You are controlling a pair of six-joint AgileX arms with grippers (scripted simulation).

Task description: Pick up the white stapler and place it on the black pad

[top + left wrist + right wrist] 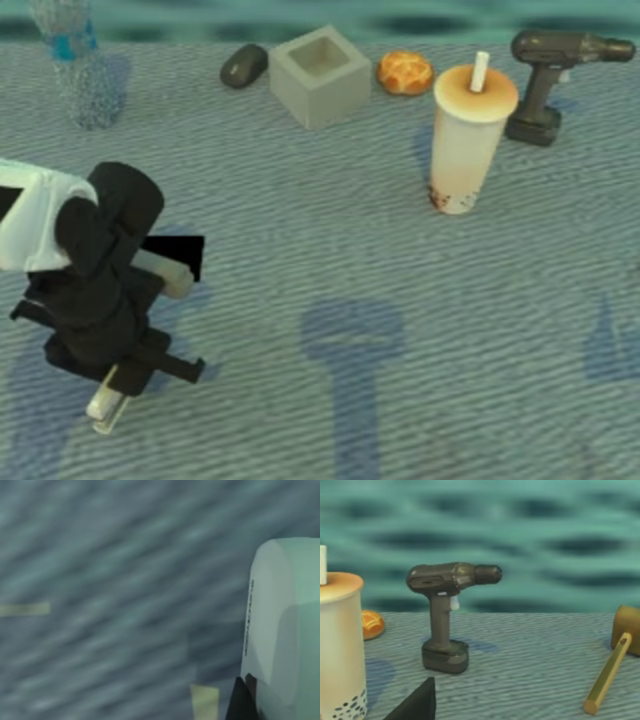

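The white stapler (104, 408) pokes out pale below my left gripper (112, 395) at the near left of the table. In the left wrist view the stapler (285, 630) fills one side, and a black fingertip (240, 702) presses against its flank, so the gripper is shut on it. I cannot tell whether it rests on the table or hangs just above. The black pad (190, 248) lies farther back, mostly hidden under the left arm's wrist. My right arm is out of the top view; one black fingertip (420, 702) shows, holding nothing.
Along the back stand a clear bottle (85, 70), dark mouse (244, 66), grey cube box (320, 75), bread roll (404, 72), tall lidded cup (468, 140) and drill (550, 80). A wooden hammer (610, 675) lies at the far right.
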